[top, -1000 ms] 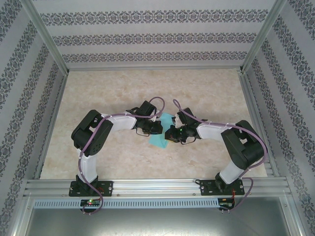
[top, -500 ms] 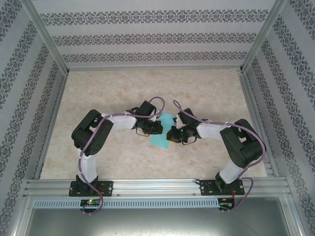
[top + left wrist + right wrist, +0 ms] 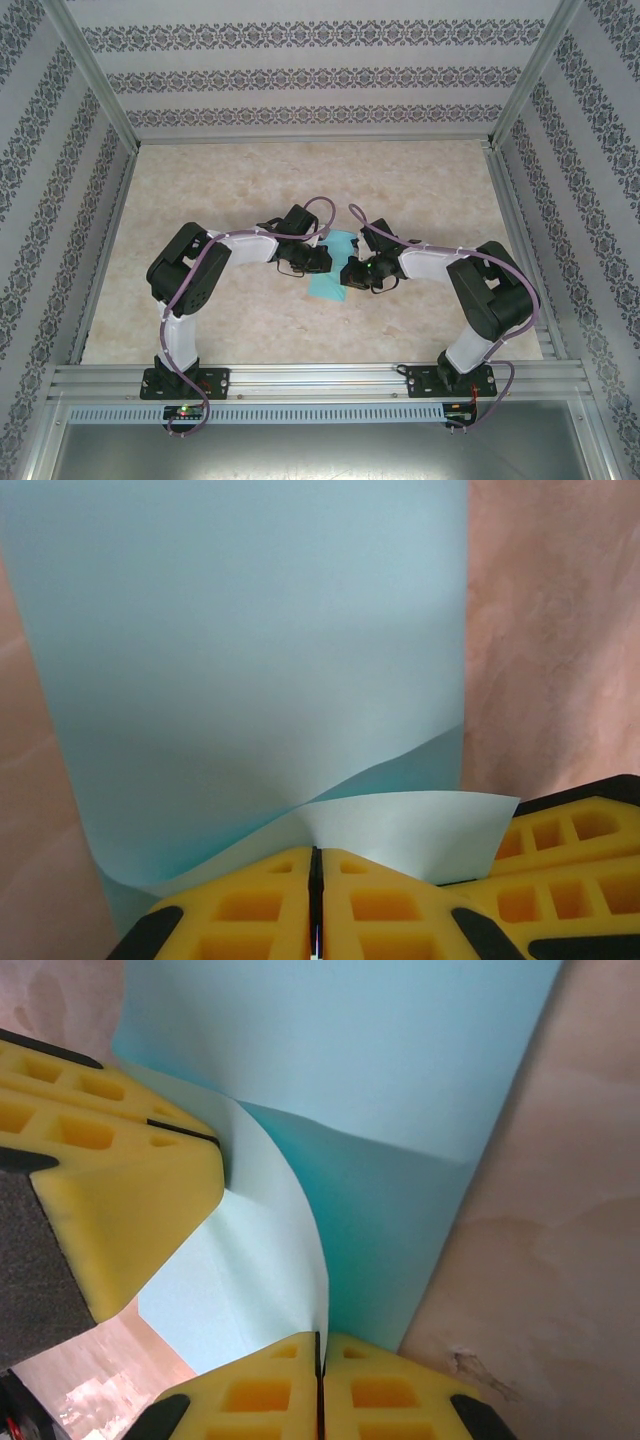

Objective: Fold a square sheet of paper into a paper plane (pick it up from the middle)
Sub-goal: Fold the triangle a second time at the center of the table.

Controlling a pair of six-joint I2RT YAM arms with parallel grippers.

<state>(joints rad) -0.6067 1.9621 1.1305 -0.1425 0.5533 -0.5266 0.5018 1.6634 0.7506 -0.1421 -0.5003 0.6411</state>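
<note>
L pincer (image 3: pixel 321 264) & R pincer (image 3: pixel 346 276) nearly meet over sheet (image 3: pixel 325 289); table (image 3: pixel 250 180) open round them to walls (image 3: pixel 320 90).

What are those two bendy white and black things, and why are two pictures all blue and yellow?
They are two robot arms, a left arm and a right arm, bolted to the near edge of a table. One picture comes from a camera above and behind them. The other two come from small cameras on the arms' wrists, so you look along their yellow fingers. Two fingers make a gripper, like a pinching hand. The blue thing is a light-cyan sheet of paper in the middle of the table. The left gripper is slightly open and the right gripper is shut, pinching a bit of the paper, which curls up where it is pinched.
</note>
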